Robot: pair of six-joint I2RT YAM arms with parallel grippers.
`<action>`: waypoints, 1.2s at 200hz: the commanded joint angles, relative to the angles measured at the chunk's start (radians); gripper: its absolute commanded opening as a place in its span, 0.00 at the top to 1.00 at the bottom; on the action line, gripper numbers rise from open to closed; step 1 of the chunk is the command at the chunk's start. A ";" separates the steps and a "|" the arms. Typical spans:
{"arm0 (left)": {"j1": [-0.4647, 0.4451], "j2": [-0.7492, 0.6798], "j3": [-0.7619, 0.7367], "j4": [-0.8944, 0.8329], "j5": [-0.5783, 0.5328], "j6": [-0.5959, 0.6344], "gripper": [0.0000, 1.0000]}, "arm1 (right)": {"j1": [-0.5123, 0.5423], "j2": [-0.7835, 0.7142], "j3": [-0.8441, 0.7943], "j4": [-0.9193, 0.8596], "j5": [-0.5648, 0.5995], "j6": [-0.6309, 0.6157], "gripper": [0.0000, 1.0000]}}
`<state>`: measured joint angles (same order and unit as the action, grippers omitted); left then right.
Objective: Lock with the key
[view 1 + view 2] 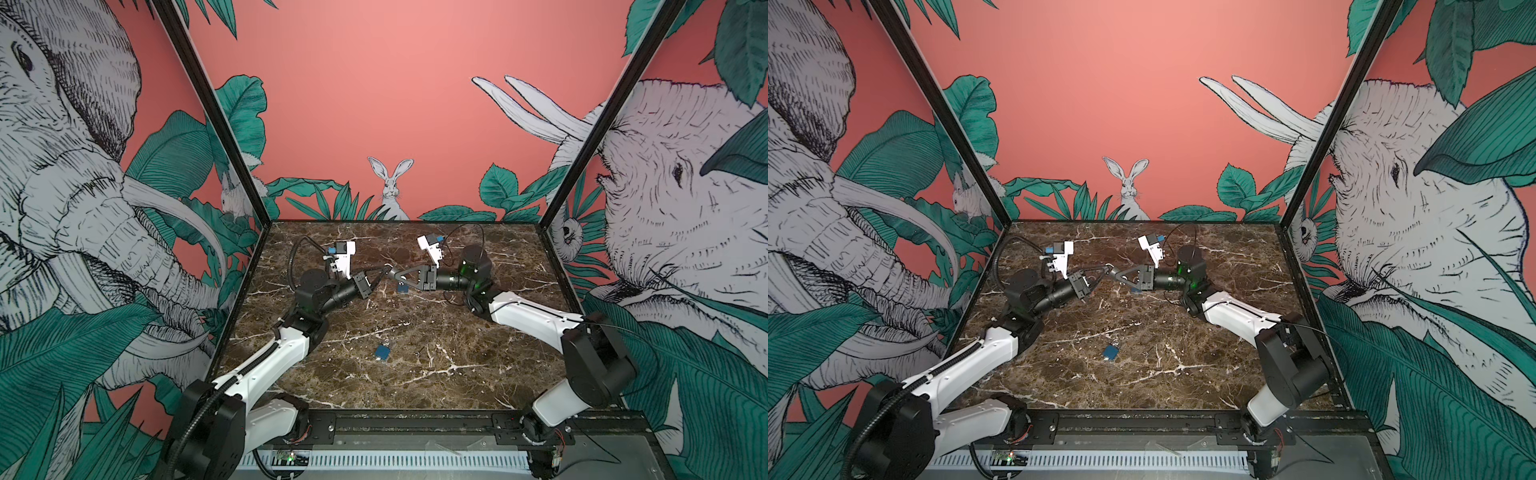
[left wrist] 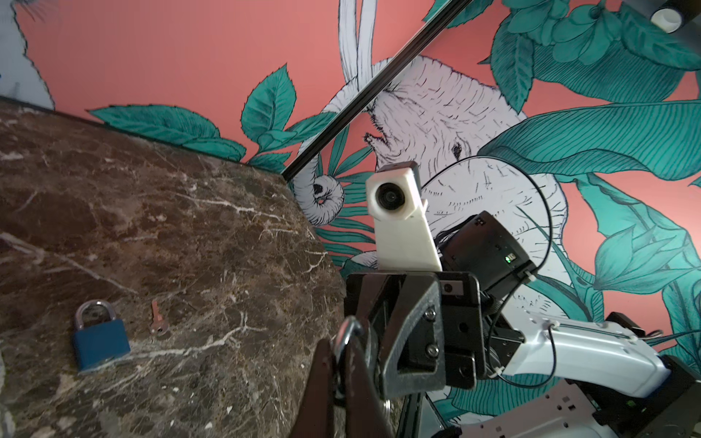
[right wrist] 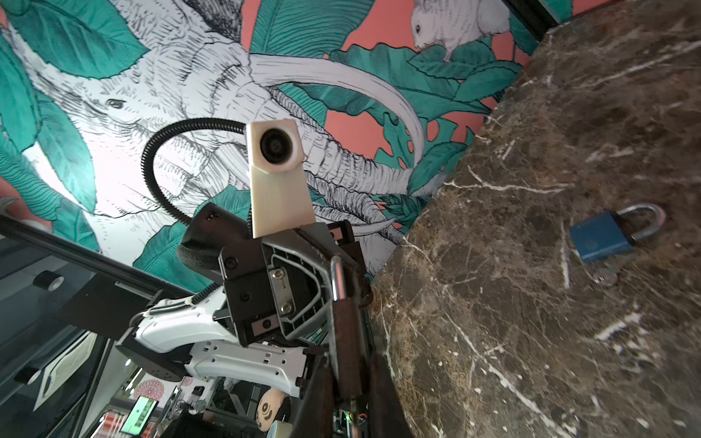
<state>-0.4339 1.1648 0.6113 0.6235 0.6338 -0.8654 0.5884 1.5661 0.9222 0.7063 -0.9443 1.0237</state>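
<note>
A dark padlock (image 1: 402,287) is held in the air over the middle of the table, between both grippers. My left gripper (image 2: 339,341) is shut on its silver shackle (image 2: 347,332). My right gripper (image 3: 347,360) is shut on the padlock's body (image 3: 347,337), which sits edge-on between the fingers with the shackle (image 3: 335,278) sticking out ahead. In both top views the two grippers meet tip to tip, the left gripper (image 1: 384,270) and the right gripper (image 1: 395,275). A small key (image 2: 156,322) lies flat on the marble, held by neither gripper.
A blue padlock (image 1: 382,352) lies flat on the marble table (image 1: 457,374) nearer the front, and another lies farther back (image 2: 99,341), next to the key. Patterned walls close off the left, right and back. A black rail (image 1: 415,424) runs along the front edge.
</note>
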 commanded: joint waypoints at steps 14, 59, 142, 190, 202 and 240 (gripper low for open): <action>0.011 0.081 0.042 -0.152 0.045 0.015 1.00 | 0.017 -0.110 -0.099 0.238 0.094 0.029 0.78; 0.021 0.180 0.087 -0.078 0.026 -0.008 1.00 | 0.017 -0.194 -0.261 0.230 0.156 0.005 0.58; 0.010 0.174 0.093 -0.086 0.031 -0.043 1.00 | 0.035 -0.432 -0.356 -0.224 0.431 -0.207 0.41; -0.036 0.150 0.099 -0.130 0.022 -0.046 1.00 | 0.086 -0.363 -0.292 -0.305 0.522 -0.257 0.40; -0.042 0.143 0.091 -0.129 0.015 -0.052 1.00 | 0.086 -0.330 -0.284 -0.277 0.505 -0.236 0.40; -0.051 0.106 0.065 -0.136 -0.003 -0.059 1.00 | 0.087 -0.275 -0.295 -0.182 0.479 -0.202 0.42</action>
<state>-0.4789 1.3285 0.6865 0.4721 0.6449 -0.9100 0.6701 1.2804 0.6212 0.4370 -0.4637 0.8108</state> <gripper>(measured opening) 0.048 0.589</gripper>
